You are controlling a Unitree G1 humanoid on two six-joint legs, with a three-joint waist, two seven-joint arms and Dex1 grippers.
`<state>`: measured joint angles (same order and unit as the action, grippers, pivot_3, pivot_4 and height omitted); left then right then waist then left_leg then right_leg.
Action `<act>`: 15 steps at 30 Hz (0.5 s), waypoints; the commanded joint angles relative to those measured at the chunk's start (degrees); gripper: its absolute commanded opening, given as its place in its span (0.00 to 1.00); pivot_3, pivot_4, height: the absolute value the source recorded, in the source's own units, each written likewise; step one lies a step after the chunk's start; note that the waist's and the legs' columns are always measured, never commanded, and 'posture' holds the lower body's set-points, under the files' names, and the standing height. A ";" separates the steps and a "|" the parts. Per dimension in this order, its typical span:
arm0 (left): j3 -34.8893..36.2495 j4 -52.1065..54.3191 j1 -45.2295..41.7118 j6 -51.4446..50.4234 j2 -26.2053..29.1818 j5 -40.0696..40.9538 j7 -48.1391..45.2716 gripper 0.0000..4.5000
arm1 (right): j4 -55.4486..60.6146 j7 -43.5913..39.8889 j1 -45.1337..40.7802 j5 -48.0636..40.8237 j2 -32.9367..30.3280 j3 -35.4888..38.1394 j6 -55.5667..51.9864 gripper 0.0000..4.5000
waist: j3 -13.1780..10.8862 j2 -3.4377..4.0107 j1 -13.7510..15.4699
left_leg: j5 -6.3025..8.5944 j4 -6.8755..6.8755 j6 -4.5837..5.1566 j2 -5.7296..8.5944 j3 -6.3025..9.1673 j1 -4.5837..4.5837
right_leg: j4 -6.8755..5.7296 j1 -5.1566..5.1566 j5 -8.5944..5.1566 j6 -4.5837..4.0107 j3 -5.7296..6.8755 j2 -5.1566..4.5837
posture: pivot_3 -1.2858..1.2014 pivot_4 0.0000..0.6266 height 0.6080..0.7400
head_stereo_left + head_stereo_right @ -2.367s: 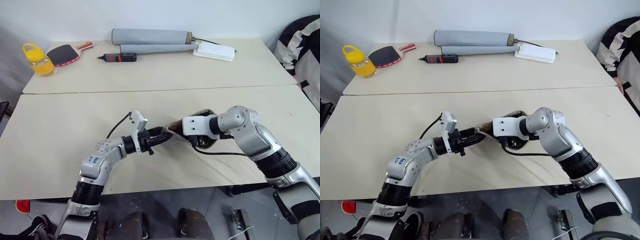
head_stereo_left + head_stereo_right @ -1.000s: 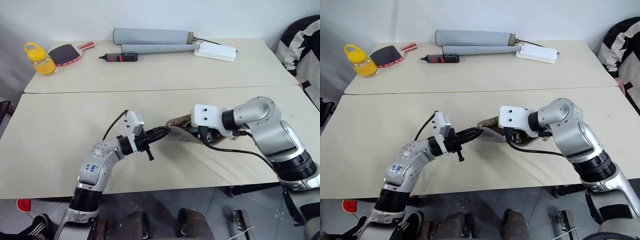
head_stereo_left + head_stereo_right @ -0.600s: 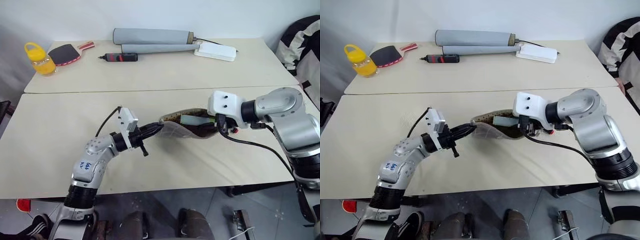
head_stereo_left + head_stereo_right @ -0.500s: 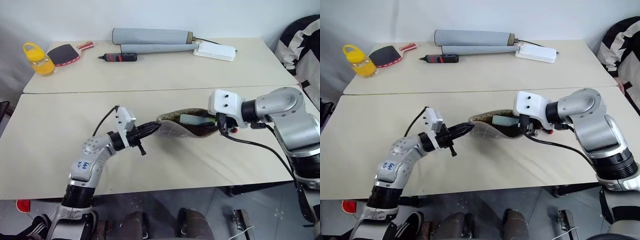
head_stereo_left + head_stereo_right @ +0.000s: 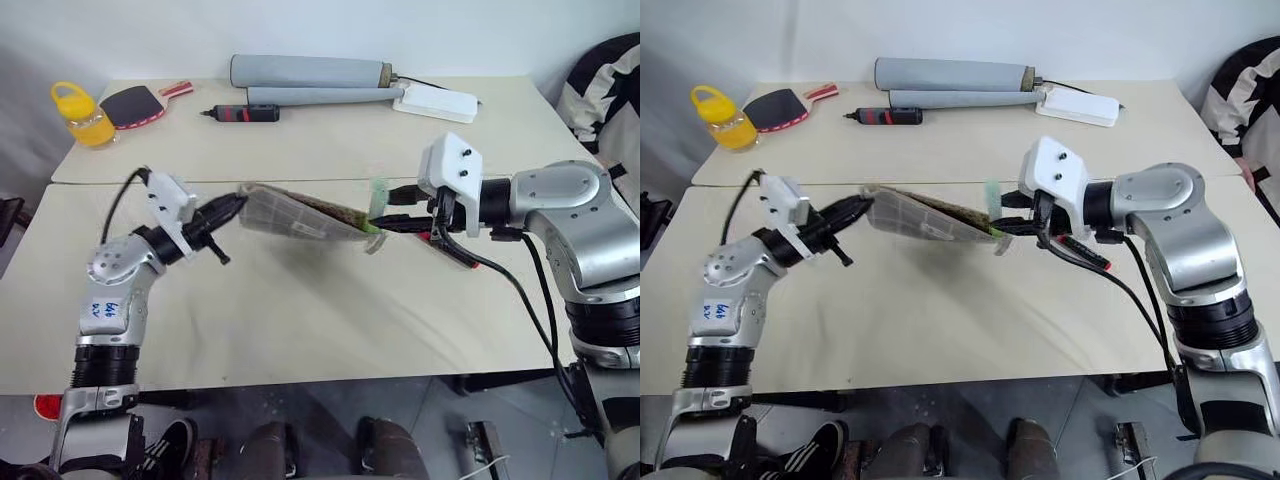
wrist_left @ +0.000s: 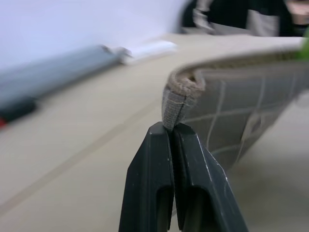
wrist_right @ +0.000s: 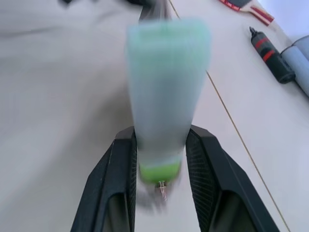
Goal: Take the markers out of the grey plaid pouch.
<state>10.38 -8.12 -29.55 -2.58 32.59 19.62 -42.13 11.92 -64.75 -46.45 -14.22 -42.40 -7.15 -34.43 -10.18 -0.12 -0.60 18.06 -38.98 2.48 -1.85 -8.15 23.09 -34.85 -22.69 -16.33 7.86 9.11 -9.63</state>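
- Left pincer (image 5: 237, 204): fingers pressed together on the folded fabric edge of the grey plaid pouch (image 5: 295, 217), holding that end raised above the worktop (image 5: 300, 330).
- Right pincer (image 5: 385, 212): fingers set apart around the light green marker (image 7: 166, 92), clamping it between them, near the pouch's other end.
- Grey plaid pouch: hangs in the air between the two pincers, sloping downward from the left pincer toward the right; grid-lined outer face turned outward, tan lining visible along the upper edge.
- Light green marker: its pale end stands up beside the pouch's lower corner (image 5: 993, 192); whether it is fully clear of the opening cannot be told.
- Far worktop, well apart from the pincers: two long grey rolled tubes (image 5: 305, 72), a white flat box (image 5: 434, 101), a black-and-red pen-like tool (image 5: 243, 113), a table-tennis paddle (image 5: 135, 102), a yellow jar (image 5: 78, 114).
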 commanded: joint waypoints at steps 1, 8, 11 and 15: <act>5.77 -2.70 0.34 4.95 2.96 -1.95 3.55 0.00 | -3.71 3.20 0.87 1.58 -0.08 1.30 2.29 0.24 | 0.00 0.00 -0.05 | 0.00 0.00 0.00 0.02 -0.03 -0.02 | -0.01 0.00 0.00 0.00 -0.02 0.00 | 0.52 0.24 1.00; 4.00 1.92 3.95 5.11 1.20 -2.54 4.68 0.00 | -7.66 5.80 0.81 1.21 1.63 0.94 8.06 0.24 | 0.00 -0.01 -0.38 | 0.00 0.02 -0.01 0.02 -0.07 -0.02 | -0.07 -0.05 0.00 0.00 -0.02 0.04 | 0.52 0.24 1.00; 2.39 3.32 4.69 3.86 -0.23 -2.56 4.83 0.00 | -5.92 6.94 -0.99 -4.39 5.02 3.29 4.65 0.24 | 0.00 -0.01 -0.44 | 0.00 -0.01 0.00 -0.04 -0.06 -0.02 | -0.08 -0.04 0.00 0.00 -0.05 0.04 | 0.52 0.24 1.00; 1.86 2.62 4.36 4.21 -0.32 -3.88 6.29 0.00 | -3.90 8.72 -2.18 -9.65 7.51 6.37 -0.21 0.24 | 0.00 -0.01 -0.71 | -0.01 -0.01 -0.01 -0.04 -0.03 -0.02 | -0.15 -0.05 0.00 0.00 -0.03 0.05 | 0.52 0.24 1.00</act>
<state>10.69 -6.85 -24.54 1.00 31.88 16.03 -37.04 5.06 -56.90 -46.76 -21.34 -34.90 -3.76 -33.36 -10.17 -0.13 -1.31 18.06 -39.00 2.47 -1.89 -8.17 23.07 -34.99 -22.73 -16.33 7.86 9.08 -9.59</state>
